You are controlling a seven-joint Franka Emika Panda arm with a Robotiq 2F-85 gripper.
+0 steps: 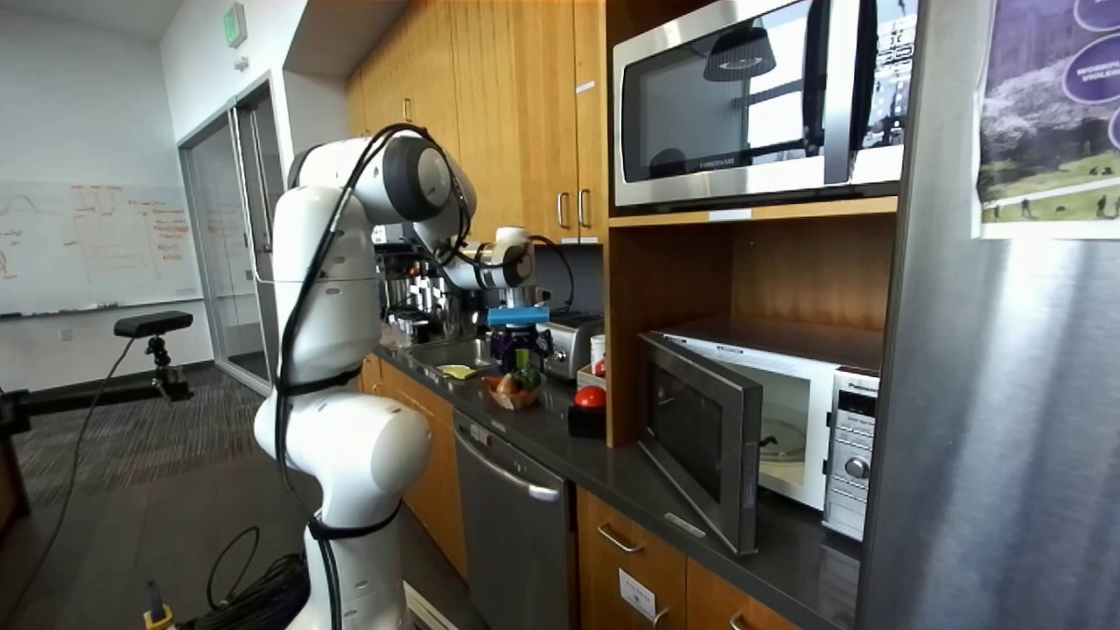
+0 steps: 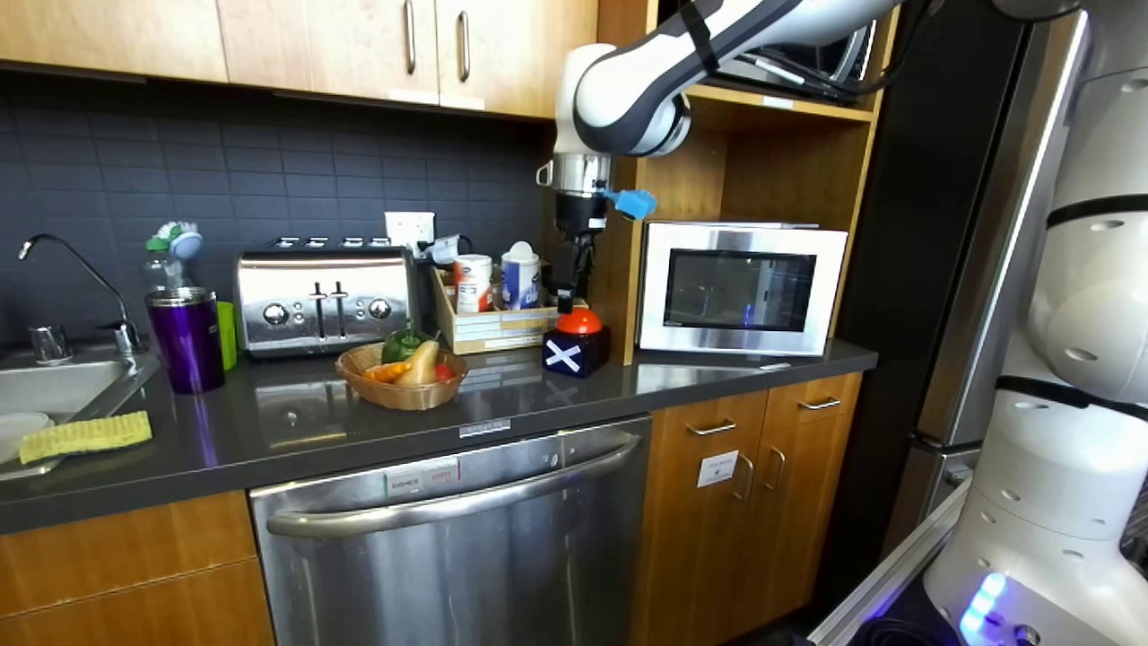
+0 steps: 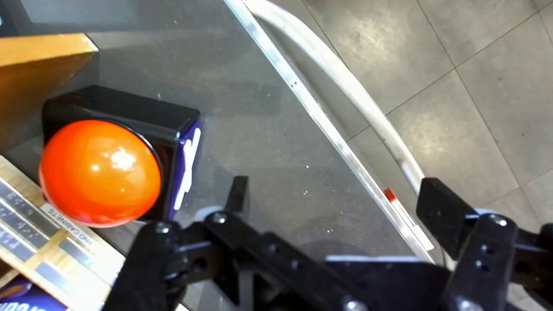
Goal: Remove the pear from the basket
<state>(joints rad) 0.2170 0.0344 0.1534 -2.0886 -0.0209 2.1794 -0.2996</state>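
- Getting to the pear (image 2: pixel 418 366) looks like the step in hand; the grasp is not yet made.
- The gripper (image 3: pixel 337 198) hangs above the dark countertop (image 3: pixel 268 129), its fingers well apart with no object held between them.
- The pear sits in the wicker basket (image 2: pixel 395 396), narrow end tipped up, in front of a green bell pepper (image 2: pixel 401 344) and beside an orange vegetable (image 2: pixel 386 371), probably a carrot.
- The next move likely calls for travel from near the red dome button (image 3: pixel 101 172) to above the basket, then a descent with one finger on each side of the pear; the pepper may leave little room there.
- A straight lift seems the safer way out, since the neighbours could shift or snag.
- Hidden: the pear's far side, and perhaps its lowest part behind the basket's front rim.
- The basket is outside the wrist view, so no close look at the pear is available.
- In both exterior views the fingers are dark and small; only the wrist view settles their gap.
- Cut off in the wrist view: a wooden crate (image 3: pixel 56 248) at lower left, and a black shape (image 3: pixel 384 285) at the bottom edge that is part of my own gripper.
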